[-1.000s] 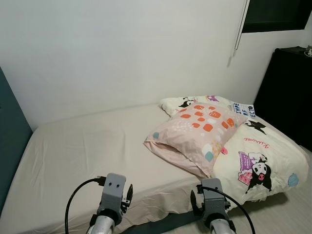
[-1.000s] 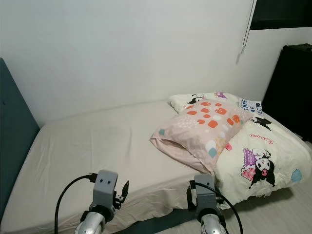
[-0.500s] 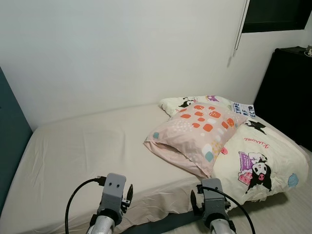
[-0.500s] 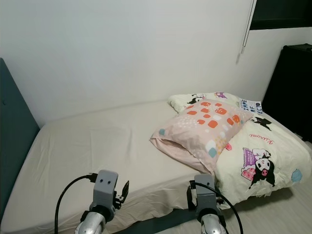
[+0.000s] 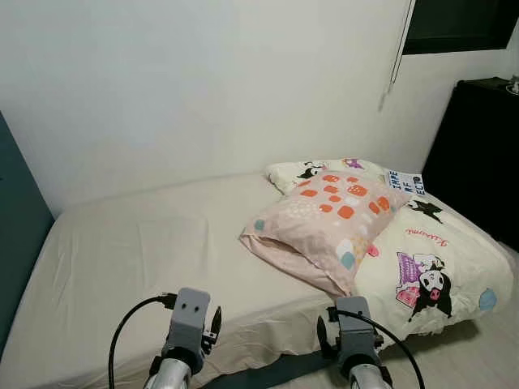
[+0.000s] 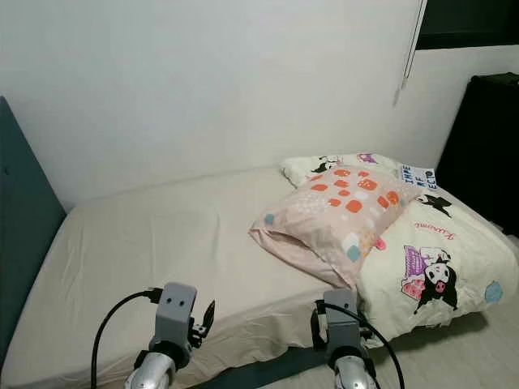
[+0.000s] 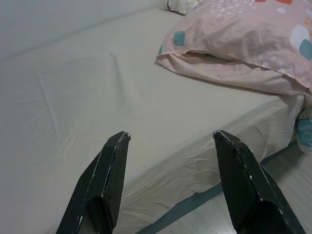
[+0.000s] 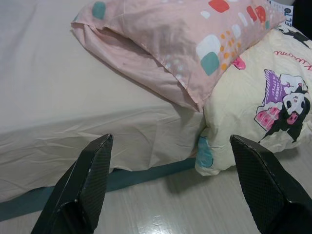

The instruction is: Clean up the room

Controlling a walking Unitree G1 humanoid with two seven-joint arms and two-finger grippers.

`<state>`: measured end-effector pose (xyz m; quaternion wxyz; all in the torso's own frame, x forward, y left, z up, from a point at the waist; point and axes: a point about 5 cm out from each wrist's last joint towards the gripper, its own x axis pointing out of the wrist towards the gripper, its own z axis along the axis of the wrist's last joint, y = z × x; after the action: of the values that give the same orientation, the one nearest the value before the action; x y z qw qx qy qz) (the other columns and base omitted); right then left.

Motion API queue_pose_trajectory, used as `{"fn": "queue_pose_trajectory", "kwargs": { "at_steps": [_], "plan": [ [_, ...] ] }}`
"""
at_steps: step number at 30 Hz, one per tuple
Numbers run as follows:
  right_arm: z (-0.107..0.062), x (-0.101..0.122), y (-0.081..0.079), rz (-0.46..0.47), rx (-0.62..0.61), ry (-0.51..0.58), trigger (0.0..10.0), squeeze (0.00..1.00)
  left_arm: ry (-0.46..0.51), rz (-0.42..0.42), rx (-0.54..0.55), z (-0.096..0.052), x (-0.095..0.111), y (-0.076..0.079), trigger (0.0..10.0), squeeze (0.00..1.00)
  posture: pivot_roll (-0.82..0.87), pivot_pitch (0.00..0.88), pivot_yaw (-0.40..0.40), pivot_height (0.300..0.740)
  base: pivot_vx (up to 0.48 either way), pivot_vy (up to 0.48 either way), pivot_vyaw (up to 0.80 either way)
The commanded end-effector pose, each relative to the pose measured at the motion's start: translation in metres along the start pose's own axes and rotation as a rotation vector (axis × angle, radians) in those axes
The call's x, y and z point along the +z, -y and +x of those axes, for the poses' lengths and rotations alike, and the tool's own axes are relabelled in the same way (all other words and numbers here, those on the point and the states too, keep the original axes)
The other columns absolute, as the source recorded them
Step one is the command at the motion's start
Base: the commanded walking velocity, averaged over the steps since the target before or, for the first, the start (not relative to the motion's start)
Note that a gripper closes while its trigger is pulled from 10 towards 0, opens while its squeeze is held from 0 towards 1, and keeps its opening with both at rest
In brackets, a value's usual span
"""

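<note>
Pink pillow (image 5: 323, 225) right of centre, lying on the bed (image 5: 146, 251), overlapping the cream cartoon duvet (image 5: 438, 259). Left gripper (image 7: 170, 146) and right gripper (image 8: 170, 146) low in frame, fingers spread, empty. Black furniture (image 5: 478, 154), possibly a cabinet, far right.

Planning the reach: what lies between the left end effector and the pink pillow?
Bare beige sheet. In the left wrist view, the open left end effector looks across smooth sheet to the pink pillow.
</note>
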<state>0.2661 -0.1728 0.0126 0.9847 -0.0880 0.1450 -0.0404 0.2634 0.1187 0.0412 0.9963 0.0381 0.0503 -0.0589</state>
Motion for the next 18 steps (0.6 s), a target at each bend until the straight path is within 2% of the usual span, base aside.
{"fn": "queue_pose_trajectory", "kwargs": {
  "at_steps": [1,18],
  "plan": [
    [-0.0010,-0.0008,-0.0005,0.008,0.000,0.001,10.0,0.00,0.000,0.011,-0.010,-0.0010,0.0006,0.0006,10.0,0.00,-0.04,0.000,0.013,0.740,0.000,0.000,0.00],
    [0.0012,0.0010,-0.0012,0.004,0.006,0.008,10.0,0.00,0.006,0.018,-0.008,-0.0010,0.0007,-0.0024,10.0,0.00,-0.04,0.000,0.013,0.740,0.000,0.000,0.00]
  ]
}}
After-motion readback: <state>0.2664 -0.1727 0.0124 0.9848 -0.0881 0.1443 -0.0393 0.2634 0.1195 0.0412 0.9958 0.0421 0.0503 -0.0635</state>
